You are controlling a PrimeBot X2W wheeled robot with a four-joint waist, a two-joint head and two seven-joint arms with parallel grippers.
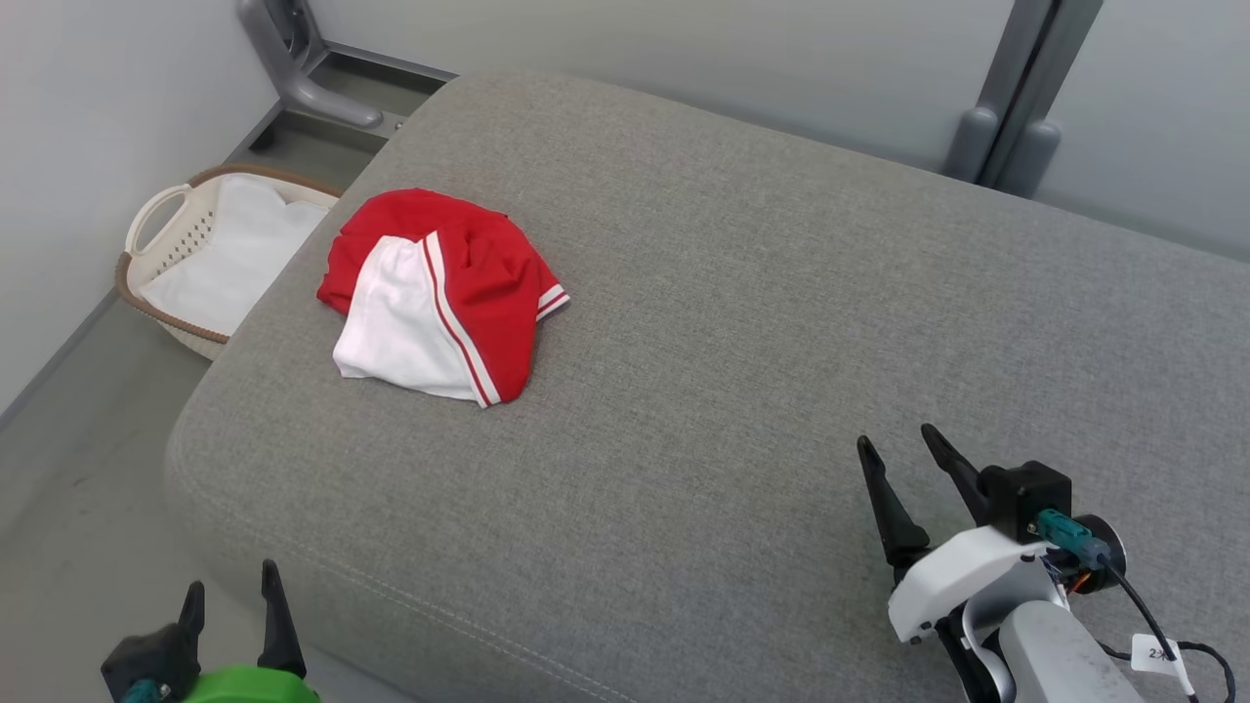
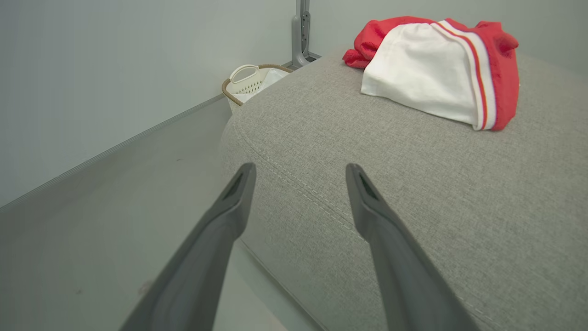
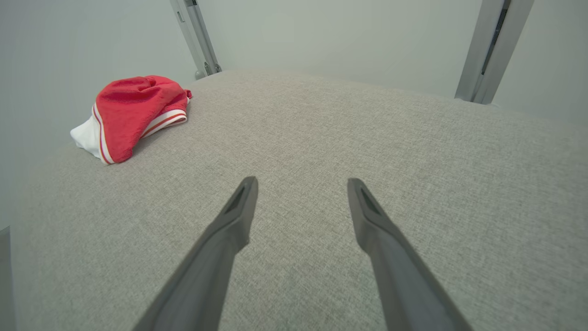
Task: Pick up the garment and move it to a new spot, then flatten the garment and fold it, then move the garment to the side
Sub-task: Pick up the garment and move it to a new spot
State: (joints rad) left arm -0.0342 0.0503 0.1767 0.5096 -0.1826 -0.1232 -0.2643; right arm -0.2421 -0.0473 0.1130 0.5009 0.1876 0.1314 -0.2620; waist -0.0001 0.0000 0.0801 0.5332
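Head view | garment (image 1: 439, 293) crumpled on grey cushion (image 1: 732, 342) | basket (image 1: 161, 210) on floor (image 1: 59, 508) | left claw (image 1: 232, 576); right claw (image 1: 895, 435): released

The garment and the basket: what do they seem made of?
Garment: thin soft cloth, matte, red and white; it lies in loose folds. Basket: probably cream plastic, from its perforated wall and moulded handle; the brown rim looks braided, perhaps rope.

Looks like a bare test room staged as a home laundry corner: grey upholstered ottoman (image 1: 781, 293), cream laundry basket (image 1: 168, 213) on the floor (image 1: 78, 508), pale walls (image 1: 98, 98), metal posts (image 1: 1027, 98)
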